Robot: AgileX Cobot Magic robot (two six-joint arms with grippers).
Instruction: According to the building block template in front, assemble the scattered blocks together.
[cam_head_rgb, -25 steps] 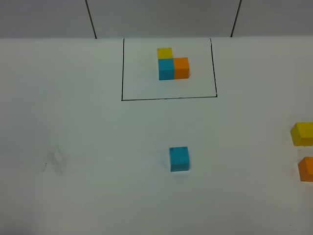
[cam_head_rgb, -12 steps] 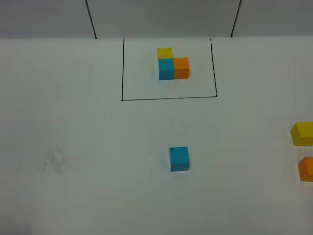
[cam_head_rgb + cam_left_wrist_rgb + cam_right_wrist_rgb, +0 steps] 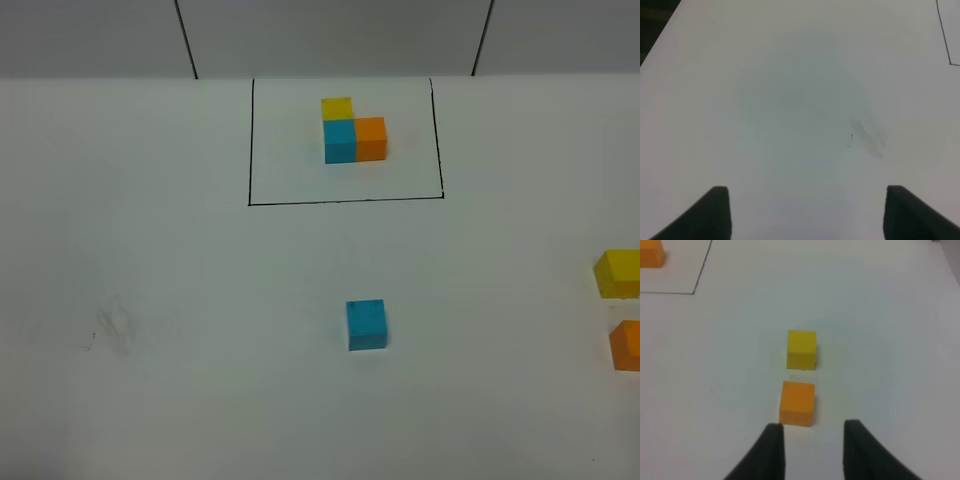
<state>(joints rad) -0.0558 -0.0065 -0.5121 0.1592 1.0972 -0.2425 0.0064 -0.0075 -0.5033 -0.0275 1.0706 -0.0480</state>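
The building block template (image 3: 353, 132), a yellow, cyan and orange L-shaped cluster, sits inside a black outline (image 3: 345, 201) at the far middle. Of the scattered blocks, the cyan one (image 3: 367, 324) lies alone mid-table, while the yellow (image 3: 619, 272) and orange (image 3: 627, 345) ones lie at the right edge. Neither gripper shows in the high view. My right gripper (image 3: 813, 424) hovers just in front of the orange block (image 3: 797, 403), with the yellow block (image 3: 801, 349) beyond it; its fingers are drawn close with nothing between them. My left gripper (image 3: 807, 189) is open over bare table.
A faint grey smudge (image 3: 112, 330) marks the table at the left and shows under the left gripper as the smudge (image 3: 870, 134). The table's left edge (image 3: 660, 35) and a corner of the black outline (image 3: 943, 35) show in the left wrist view.
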